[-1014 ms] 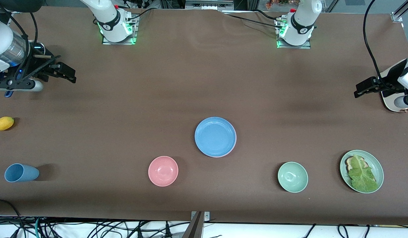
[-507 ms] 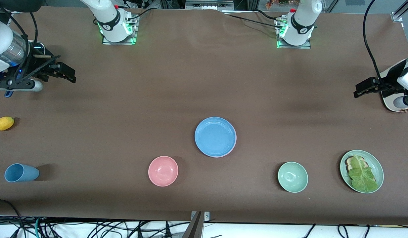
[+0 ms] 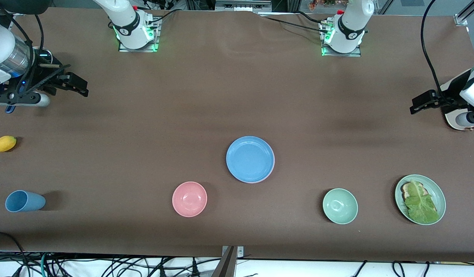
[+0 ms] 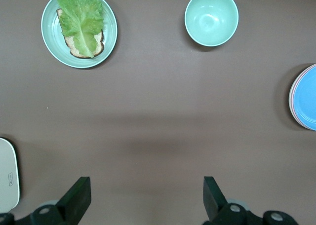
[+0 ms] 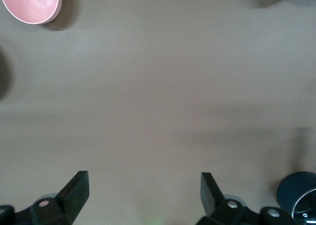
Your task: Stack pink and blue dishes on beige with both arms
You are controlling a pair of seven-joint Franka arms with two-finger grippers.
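a sky blue plate [image 3: 250, 159] lies near the middle of the brown table [image 3: 221, 100], stacked on a pale pink plate [image 3: 270, 174] of which only a thin rim shows along its edge; the left wrist view shows the same pink rim under the blue one. whether a beige plate lies under them cannot be told. nearer the front camera, toward the right arm's end, sits a small pink bowl [image 3: 189, 199], and toward the left arm's end a pale green bowl [image 3: 340, 206]. further toward the left arm's end is a pale green plate [image 3: 436, 192] bearing a lettuce leaf [image 3: 420, 203] on a slice of bread [image 3: 406, 188]. at the right arm's end lie a blue cup [image 3: 24, 201] on its side and a small yellow fruit [image 3: 4, 143]. the left gripper [image 3: 421, 103] hangs over bare table at the left arm's end, fingers spread and empty. the right gripper [image 3: 76, 85] hangs over bare table at the right arm's end, likewise spread wide and holding nothing.
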